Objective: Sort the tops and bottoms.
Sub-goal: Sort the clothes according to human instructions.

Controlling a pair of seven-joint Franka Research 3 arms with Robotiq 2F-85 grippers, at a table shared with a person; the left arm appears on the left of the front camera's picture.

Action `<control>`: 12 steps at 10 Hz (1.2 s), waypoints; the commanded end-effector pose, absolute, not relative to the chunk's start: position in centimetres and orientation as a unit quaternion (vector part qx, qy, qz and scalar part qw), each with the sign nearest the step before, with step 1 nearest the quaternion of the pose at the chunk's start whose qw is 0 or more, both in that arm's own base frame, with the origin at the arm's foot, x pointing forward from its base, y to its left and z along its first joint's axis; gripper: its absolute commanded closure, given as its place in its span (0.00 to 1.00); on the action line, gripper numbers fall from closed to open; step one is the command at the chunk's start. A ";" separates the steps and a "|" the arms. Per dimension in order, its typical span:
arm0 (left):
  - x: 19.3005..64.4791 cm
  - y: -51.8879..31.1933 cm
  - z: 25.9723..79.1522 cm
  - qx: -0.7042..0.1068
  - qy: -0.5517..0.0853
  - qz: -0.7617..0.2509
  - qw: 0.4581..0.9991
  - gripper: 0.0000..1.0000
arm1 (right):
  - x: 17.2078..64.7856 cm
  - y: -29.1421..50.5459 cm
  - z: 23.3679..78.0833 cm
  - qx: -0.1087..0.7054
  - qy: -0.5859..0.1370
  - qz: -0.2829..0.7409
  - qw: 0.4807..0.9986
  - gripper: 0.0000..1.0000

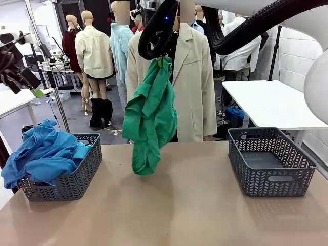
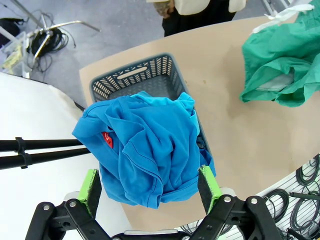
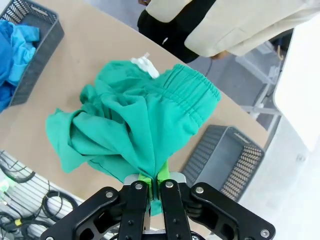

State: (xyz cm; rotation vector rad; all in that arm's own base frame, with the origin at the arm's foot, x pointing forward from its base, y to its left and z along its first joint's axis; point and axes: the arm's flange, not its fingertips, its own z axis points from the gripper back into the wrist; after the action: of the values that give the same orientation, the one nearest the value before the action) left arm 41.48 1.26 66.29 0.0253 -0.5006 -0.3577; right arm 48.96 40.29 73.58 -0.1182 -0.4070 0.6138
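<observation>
A bright green bottom point(image 1: 151, 120) hangs over the middle of the table from my right gripper point(image 1: 163, 62), which is shut on its upper edge. The right wrist view looks down past the shut right gripper point(image 3: 157, 184) onto the green bottom point(image 3: 140, 125), its elastic waistband and white drawstring. Several blue tops point(image 1: 43, 154) are piled in the left basket point(image 1: 77, 182). My left gripper point(image 2: 150, 185) is open high above those blue tops point(image 2: 145, 150), holding nothing. In the front view the left gripper point(image 1: 25, 88) is raised at the far left.
An empty grey basket point(image 1: 269, 161) stands on the table's right side and appears in the right wrist view as the grey basket point(image 3: 225, 160). The tan tabletop point(image 1: 169, 210) is bare between the baskets. A white table point(image 1: 271, 102) stands behind at the right.
</observation>
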 end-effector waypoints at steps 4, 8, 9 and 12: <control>41.5 1.4 66.3 0.011 -0.247 -0.175 0.953 0.00 | 48.5 39.9 73.4 -0.053 -0.205 0.301 0.930 1.00; 41.5 1.4 66.3 0.011 -0.247 -0.175 0.953 0.00 | 48.5 39.9 73.4 -0.053 -0.205 0.301 0.930 1.00; 41.5 1.4 66.3 0.011 -0.247 -0.175 0.953 0.00 | 48.5 39.9 73.4 -0.053 -0.205 0.301 0.930 1.00; 41.5 1.4 66.3 0.011 -0.247 -0.175 0.953 0.00 | 48.5 39.9 73.4 -0.053 -0.205 0.301 0.930 1.00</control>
State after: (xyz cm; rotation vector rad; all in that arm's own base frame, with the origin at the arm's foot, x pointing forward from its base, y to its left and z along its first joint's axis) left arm 41.48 1.26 66.29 0.0253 -0.5006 -0.3577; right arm 48.96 40.30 73.58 -0.1182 -0.4070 0.6139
